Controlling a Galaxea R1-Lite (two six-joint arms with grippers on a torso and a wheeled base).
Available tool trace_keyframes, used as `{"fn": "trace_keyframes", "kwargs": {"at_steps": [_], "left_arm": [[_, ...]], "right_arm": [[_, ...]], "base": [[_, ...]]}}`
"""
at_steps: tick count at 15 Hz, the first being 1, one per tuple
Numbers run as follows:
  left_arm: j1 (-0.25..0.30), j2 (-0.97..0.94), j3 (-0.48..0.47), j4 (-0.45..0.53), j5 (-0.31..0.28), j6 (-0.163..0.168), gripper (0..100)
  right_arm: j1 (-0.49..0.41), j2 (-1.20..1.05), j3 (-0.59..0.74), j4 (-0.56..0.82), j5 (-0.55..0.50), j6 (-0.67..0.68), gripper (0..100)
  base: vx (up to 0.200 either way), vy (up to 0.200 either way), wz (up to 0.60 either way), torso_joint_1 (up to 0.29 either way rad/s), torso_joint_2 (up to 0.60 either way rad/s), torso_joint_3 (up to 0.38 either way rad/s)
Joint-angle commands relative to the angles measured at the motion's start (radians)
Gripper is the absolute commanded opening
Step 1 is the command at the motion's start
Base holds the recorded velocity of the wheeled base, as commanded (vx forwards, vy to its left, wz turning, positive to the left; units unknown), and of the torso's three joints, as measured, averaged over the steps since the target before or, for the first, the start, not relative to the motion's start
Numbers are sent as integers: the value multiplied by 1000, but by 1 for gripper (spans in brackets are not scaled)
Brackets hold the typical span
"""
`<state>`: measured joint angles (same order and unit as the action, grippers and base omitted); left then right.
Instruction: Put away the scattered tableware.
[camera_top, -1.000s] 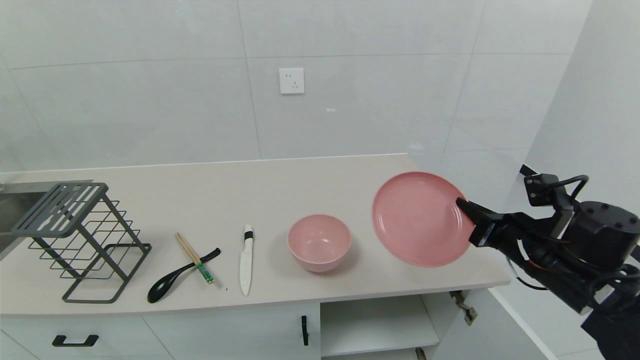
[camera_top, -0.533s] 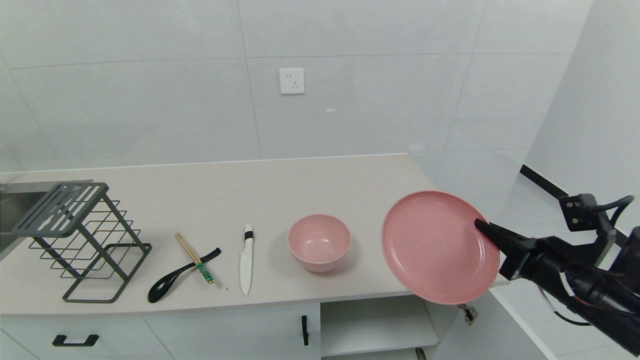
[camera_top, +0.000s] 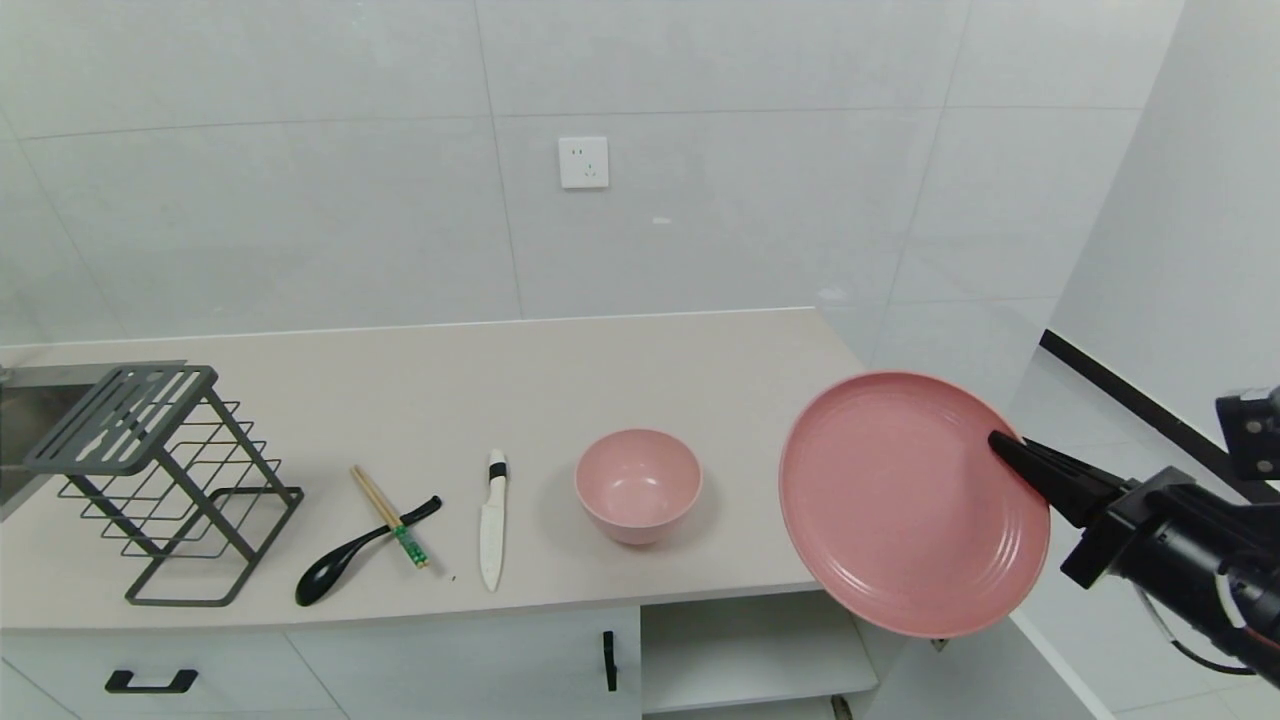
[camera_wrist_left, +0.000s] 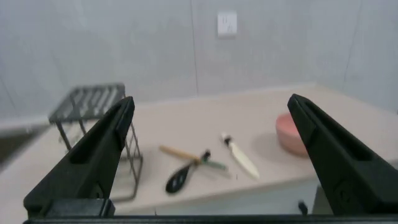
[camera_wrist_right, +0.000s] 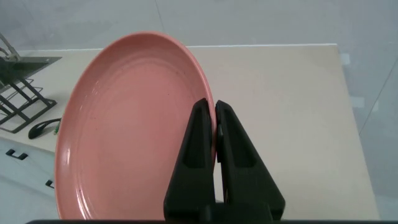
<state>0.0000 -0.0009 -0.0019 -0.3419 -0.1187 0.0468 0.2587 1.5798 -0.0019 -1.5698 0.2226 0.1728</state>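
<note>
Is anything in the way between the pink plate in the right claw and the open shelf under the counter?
Nothing visible is. The right claw holds the pink plate tilted, off the right front corner of the counter, with the open shelf below it.

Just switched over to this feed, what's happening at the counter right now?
The right gripper is shut on the rim of the pink plate, holding it tilted in the air off the right front corner of the counter, above the open cupboard shelf. The left gripper hangs open, back from the counter, holding nothing. The pink bowl, white knife, chopsticks and black spoon lie on the counter, with the wire rack at its left end; none is put away yet.
</note>
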Motion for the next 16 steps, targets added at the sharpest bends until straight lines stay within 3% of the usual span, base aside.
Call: {"fn": "trace_keyframes", "kwargs": {"at_steps": [1, 2, 3, 4, 5, 6, 8, 10, 12, 15, 16], "left_arm": [[-3, 9, -38, 9, -19, -10, 100], [-9, 39, -92, 75, -44, -28, 100], [-21, 113, -185, 261, -102, -61, 100], [-35, 174, -233, 359, -173, -73, 100], [-38, 197, -242, 376, -193, -74, 100], [-54, 309, -270, 366, -252, -74, 100], [-74, 470, -309, 285, -279, -74, 100], [-86, 708, -343, 126, -279, -96, 100], [-87, 911, -339, -32, -279, -120, 100], [-89, 1115, -311, -164, -279, -119, 100], [-104, 1184, -294, -249, -279, -117, 100]], "right_arm": [[2, -21, 0, -1, 0, -1, 0], [1, -21, 0, 2, 0, -1, 0], [-1, -23, 0, 16, 0, -1, 0], [-1, -24, 0, 16, 0, -1, 0], [-1, -24, 0, 14, 0, -1, 0], [4, -24, 0, 16, 0, -1, 0], [-1, -26, 0, 16, 0, -1, 0], [-3, -44, 0, 17, 0, -1, 0], [-3, -61, 0, 17, 0, -1, 0], [-3, -83, 0, 19, 0, -21, 0], [-3, -98, 0, 19, 0, -30, 0]], "base": [[0, 0, 0, 0, 0, 0], [0, 0, 0, 0, 0, 0], [0, 0, 0, 0, 0, 0], [0, 0, 0, 0, 0, 0], [0, 0, 0, 0, 0, 0], [0, 0, 0, 0, 0, 0], [0, 0, 0, 0, 0, 0], [0, 0, 0, 0, 0, 0], [0, 0, 0, 0, 0, 0], [0, 0, 0, 0, 0, 0], [0, 0, 0, 0, 0, 0]]}}
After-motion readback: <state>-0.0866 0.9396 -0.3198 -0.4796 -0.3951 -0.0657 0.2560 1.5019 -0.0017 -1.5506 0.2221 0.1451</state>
